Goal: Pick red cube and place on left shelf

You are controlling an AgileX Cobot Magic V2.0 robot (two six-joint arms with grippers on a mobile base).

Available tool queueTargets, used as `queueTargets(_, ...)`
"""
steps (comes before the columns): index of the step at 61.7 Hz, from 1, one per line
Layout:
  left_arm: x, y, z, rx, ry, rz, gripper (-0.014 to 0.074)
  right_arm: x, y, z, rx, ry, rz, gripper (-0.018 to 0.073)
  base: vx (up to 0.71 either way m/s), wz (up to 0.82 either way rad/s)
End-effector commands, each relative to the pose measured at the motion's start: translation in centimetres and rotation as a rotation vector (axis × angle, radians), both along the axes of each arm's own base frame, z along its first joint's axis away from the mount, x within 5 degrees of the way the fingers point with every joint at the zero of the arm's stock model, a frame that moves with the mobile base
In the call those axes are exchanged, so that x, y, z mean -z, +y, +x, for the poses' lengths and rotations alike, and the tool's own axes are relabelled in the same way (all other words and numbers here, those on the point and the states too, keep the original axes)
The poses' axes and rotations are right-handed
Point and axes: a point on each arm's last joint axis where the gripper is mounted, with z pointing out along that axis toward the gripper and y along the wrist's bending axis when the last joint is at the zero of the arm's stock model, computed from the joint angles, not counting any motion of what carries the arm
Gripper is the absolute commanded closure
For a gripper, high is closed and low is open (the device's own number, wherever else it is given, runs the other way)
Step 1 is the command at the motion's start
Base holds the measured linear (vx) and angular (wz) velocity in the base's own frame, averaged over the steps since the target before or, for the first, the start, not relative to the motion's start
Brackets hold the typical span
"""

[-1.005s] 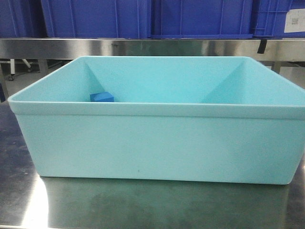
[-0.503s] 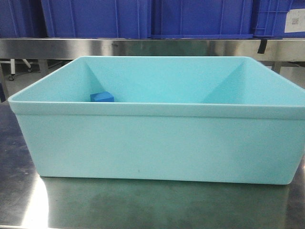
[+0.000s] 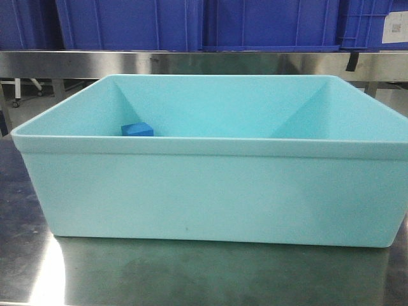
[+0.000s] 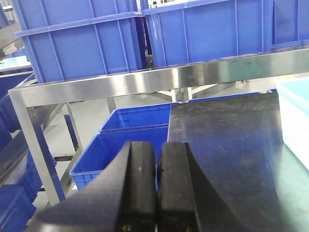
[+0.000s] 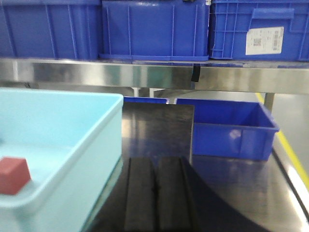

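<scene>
The red cube (image 5: pixel 13 175) lies inside the light teal bin (image 5: pixel 72 159), seen at the lower left of the right wrist view. In the front view the bin (image 3: pixel 210 191) fills the frame and its near wall hides the red cube. My right gripper (image 5: pixel 155 166) is shut and empty, to the right of the bin over the steel table. My left gripper (image 4: pixel 157 152) is shut and empty, at the table's left edge, left of the bin (image 4: pixel 294 111). The steel shelf (image 4: pixel 145 82) runs behind the table.
A blue cube (image 3: pixel 137 130) sits at the bin's back left. Blue crates (image 3: pixel 191 22) stand on the steel shelf (image 3: pixel 204 64) behind. More blue crates sit on the floor at the left (image 4: pixel 120 140) and the right (image 5: pixel 227 128) of the table.
</scene>
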Motion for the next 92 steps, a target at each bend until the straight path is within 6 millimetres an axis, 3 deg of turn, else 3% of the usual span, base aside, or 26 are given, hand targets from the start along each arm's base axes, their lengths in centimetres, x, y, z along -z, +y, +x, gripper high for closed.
queueTargets(1,-0.1,0.0,0.0,0.004,-0.069,-0.005,0.0491,-3.7,0.1,0.4,-0.013,-0.086,0.087,0.0503,0.0,0.0)
queueTargets(14,-0.1,0.0,0.0,0.004,-0.069,-0.005,0.0491,-11.2,0.3,3.1,-0.012,-0.091,0.094,0.0503,0.0,0.0)
queueTargets(21,-0.1,0.0,0.0,0.004,-0.069,-0.005,0.0491,-16.0,0.5,5.6,-0.008,-0.087,0.095,0.0503,0.0,0.0)
queueTargets(34,-0.1,0.0,0.0,0.004,-0.069,-0.005,0.0491,-20.6,1.1,10.9,0.0,0.154,0.157,0.0503,0.0,0.0)
queueTargets(43,-0.1,0.0,0.0,0.004,-0.069,-0.005,0.0491,-20.9,3.1,14.6,-0.076,0.32,0.236,0.0503,0.0,0.0)
queueTargets(53,-0.1,0.0,0.0,0.004,-0.069,-0.005,0.0491,-18.8,6.4,18.1,-0.168,0.417,0.198,0.0503,0.0,0.0)
queueTargets(74,-0.1,0.0,0.0,0.004,-0.069,-0.005,0.0491,-14.0,12.8,21.4,-0.317,0.535,0.13,0.048,0.0,0.0)
queueTargets(80,-0.1,0.0,0.0,0.004,-0.069,-0.005,0.0491,-12.7,14.2,21.8,-0.349,0.573,0.09,0.0342,0.0,0.0)
queueTargets(87,-0.1,0.0,0.0,0.004,-0.069,-0.005,0.0491,-11.2,15.7,22.0,-0.38,0.616,0.059,0.0054,0.0,0.0)
queueTargets(92,-0.1,0.0,0.0,0.004,-0.069,-0.005,0.0491,-10.2,16.6,22.2,-0.395,0.645,0.043,-0.0042,0.0,0.0)
